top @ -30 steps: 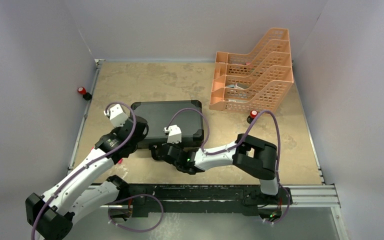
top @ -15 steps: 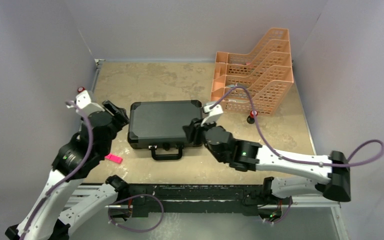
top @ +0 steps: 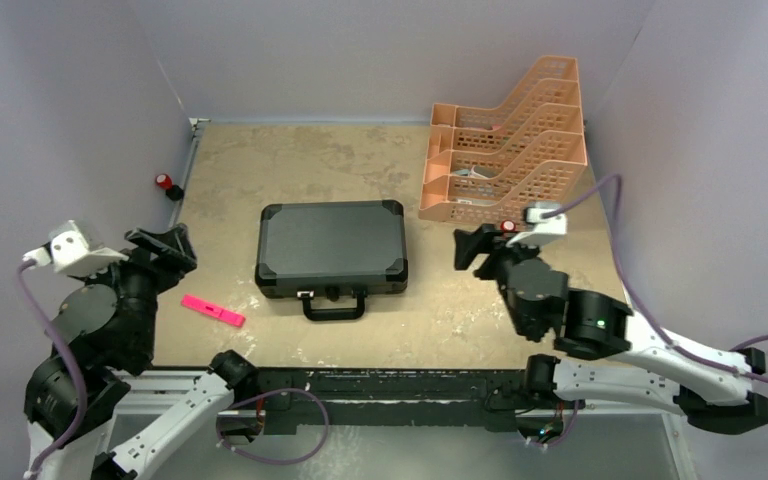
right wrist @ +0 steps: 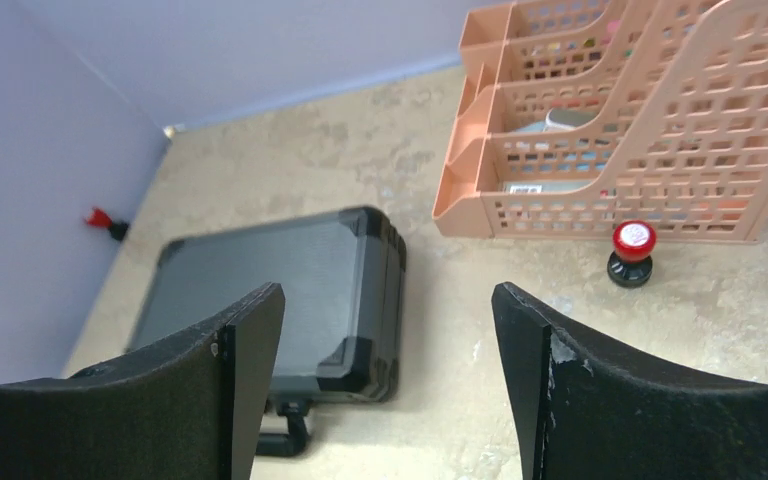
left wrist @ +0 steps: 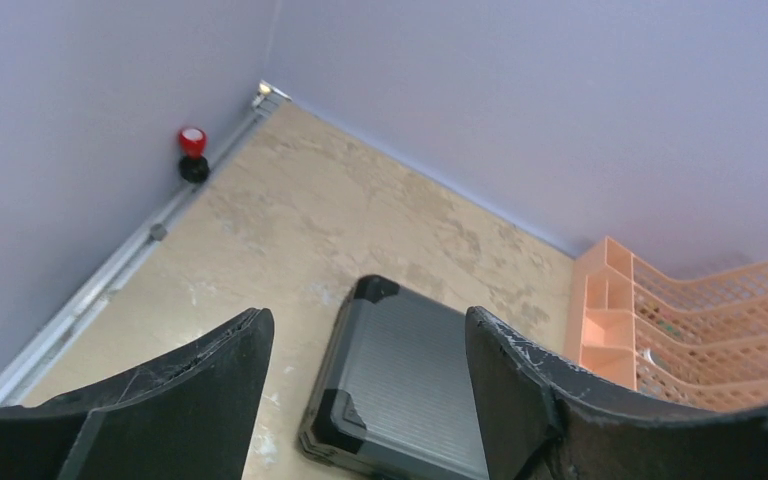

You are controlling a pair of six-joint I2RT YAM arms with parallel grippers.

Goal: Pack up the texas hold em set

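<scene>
**Position.** The black briefcase (top: 331, 248) lies flat and shut at the middle of the table (top: 290, 160), with its handle (top: 334, 305) on the 6 o'clock edge. No chips, cards or dealer buttons are seen outside it. Packing is judged to be essentially done, though latch condition cannot be read at this size.

**End effectors.** The left gripper (top: 175, 245) is held off the case at its 9 o'clock side, well apart from it. Its fingers (left wrist: 210, 380) are spread wide with nothing between them. The right gripper (top: 470, 250) stands at the 3 o'clock side, likewise apart from the case, splayed and empty.

**Handling assessment.**
- The shell is judged stiff and unlikely to flex.
- If filled with chips it should be heavy for its size, and the load may shift when tipped.
- The ribbed lid offers little purchase and is too broad to be spanned by either gripper.
- The handle is the one part slim enough to be pinched. A lift there would swing the case upright.
- For sliding or squaring, pressure against the reinforced corners (top: 393, 209) is considered safer.

**Other items.** A pink marker (top: 212, 311) lies at 8 o'clock of the case, and a peach tray rack (top: 505, 160) stands at 1 o'clock.

**Change noted.**
- One second ago both grippers were crowded at the handle edge.
- Half a second ago they flanked the two short ends.
- Both have since been drawn back toward their own sides.
- The case appears not to have shifted in the last half second.
- More of the marker is exposed.
</scene>
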